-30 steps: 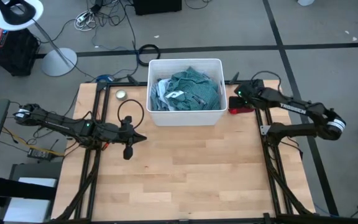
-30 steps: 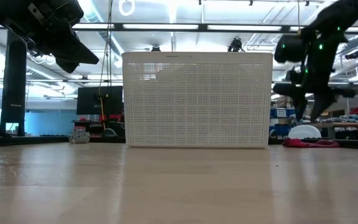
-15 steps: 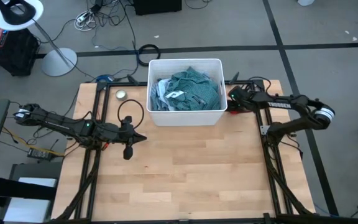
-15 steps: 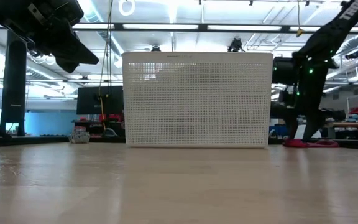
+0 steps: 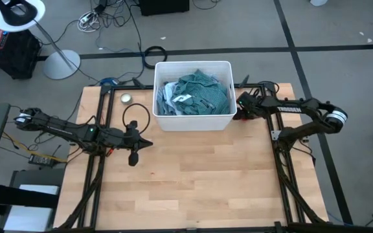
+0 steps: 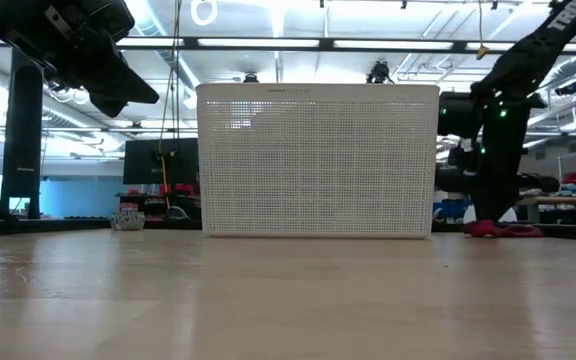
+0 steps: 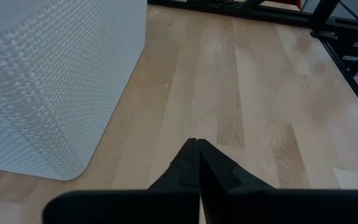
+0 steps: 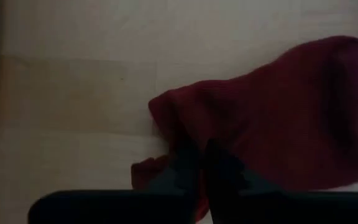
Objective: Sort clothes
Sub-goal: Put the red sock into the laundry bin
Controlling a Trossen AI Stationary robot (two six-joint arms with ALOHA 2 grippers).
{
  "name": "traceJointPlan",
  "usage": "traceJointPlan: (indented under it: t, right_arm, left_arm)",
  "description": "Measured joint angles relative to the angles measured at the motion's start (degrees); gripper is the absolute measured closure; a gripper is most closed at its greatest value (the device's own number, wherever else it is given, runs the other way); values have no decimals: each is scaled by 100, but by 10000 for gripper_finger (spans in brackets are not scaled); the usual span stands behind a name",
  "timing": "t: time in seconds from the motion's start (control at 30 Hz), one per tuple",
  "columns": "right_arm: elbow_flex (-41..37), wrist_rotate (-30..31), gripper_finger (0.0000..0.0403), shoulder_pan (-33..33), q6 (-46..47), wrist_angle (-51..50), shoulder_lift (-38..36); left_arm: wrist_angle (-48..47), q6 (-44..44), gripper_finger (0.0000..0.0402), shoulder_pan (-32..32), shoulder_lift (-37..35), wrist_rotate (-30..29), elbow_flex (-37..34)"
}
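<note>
A white perforated bin stands at the table's far middle, holding teal, light blue and white clothes. A small red garment lies flat on the table just right of the bin, seen low in the low view as a red garment. My right gripper is down on it, closing on the cloth; the high view shows this right gripper beside the bin's right wall. My left gripper hovers shut over bare wood, near and left of the bin, holding nothing. My right gripper is closing its two fingers on the red garment at a bunched part close to the garment's edge nearest the bin. The fingers come from above, pointing down. The rest of the garment lies slack on the table; how many layers are between the fingers I cannot tell.
The bin's right wall stands close beside my right gripper. A small round object lies at the table's far left. Bare wood fills the table's near half. Black frame rails run along both sides.
My right gripper has gone toward the bin and down onto the red garment, and is closing on it; its fingers stood apart half a second ago and now nearly meet. The garment still lies on the table.
</note>
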Motion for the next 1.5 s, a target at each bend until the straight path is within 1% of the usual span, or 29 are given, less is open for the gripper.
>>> traceJointPlan:
  t: [0.2,0.4,0.6,0.77,0.93,1.1,1.3,1.4,1.5]
  right_arm:
    - [15,12,396,44,-21,-480,-790]
    - [378,57,399,178,-71,-1300,-1689]
    - [1159,98,401,371,-220,-2015,-2505]
    - [2140,245,401,593,-456,-2511,-2834]
    - [3146,528,402,1014,-845,-2603,-2841]
    - [3767,524,402,1581,-1533,-2084,-2643]
    - [3859,510,402,2164,-1971,-1133,-2190]
    - [3859,481,401,2295,-2051,-734,-1793]
    - [3859,214,401,2322,-2300,-335,-1332]
  left_arm:
    - [0,-2,401,2,1,0,0]
    - [0,-2,401,1,1,0,0]
    - [4,-4,401,1,1,0,0]
    - [4,-4,401,2,2,0,0]
    - [5,-4,401,1,1,0,0]
    - [10,-4,401,0,0,-2,0]
    - [11,-4,401,2,0,-2,0]
    - [13,-4,401,1,2,-2,0]
    - [15,-5,401,0,2,-2,0]
